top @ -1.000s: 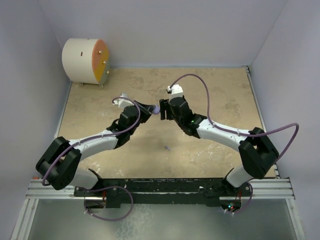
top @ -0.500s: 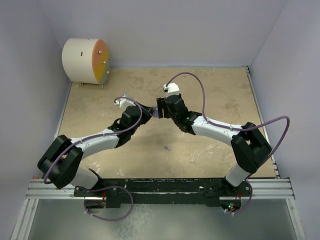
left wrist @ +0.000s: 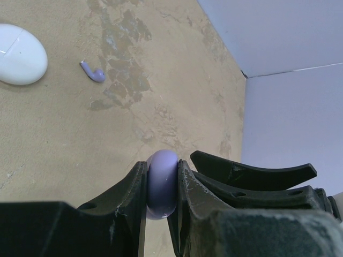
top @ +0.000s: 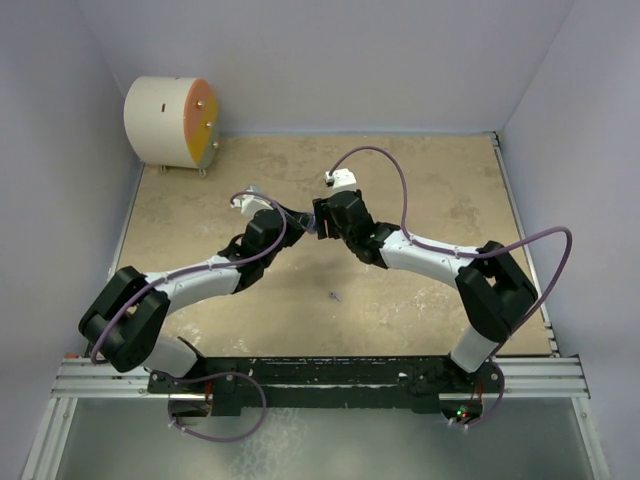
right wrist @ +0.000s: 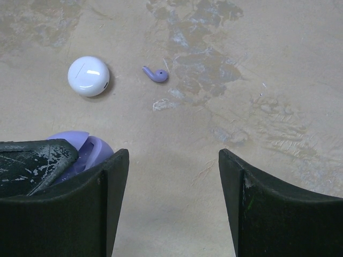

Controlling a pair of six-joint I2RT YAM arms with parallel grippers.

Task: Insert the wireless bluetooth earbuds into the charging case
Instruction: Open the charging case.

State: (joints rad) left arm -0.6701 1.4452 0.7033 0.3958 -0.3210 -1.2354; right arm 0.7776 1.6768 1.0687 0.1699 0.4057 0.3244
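Note:
My left gripper (left wrist: 161, 170) is shut on a lilac charging case (left wrist: 162, 182), pinched edge-on between both fingers and held above the table. The right wrist view shows this case (right wrist: 88, 152) at the left, beside my right gripper's left finger; its lid looks parted. My right gripper (right wrist: 174, 160) is open, with only bare table between its fingers. From above, both grippers (top: 305, 220) (top: 322, 222) meet tip to tip at mid-table. One lilac earbud (left wrist: 94, 72) (right wrist: 155, 74) lies on the table beside a shut white case (left wrist: 19, 47) (right wrist: 88, 76). No white earbuds show.
A white and orange drum (top: 170, 122) stands at the back left corner. Purple walls close in the tan tabletop (top: 440, 190) on three sides. A tiny lilac speck (top: 335, 296) lies on the table in front of the grippers.
My right arm has edged left and down, keeping its open gripper beside the left gripper and the lilac case. The left arm has edged slightly down.

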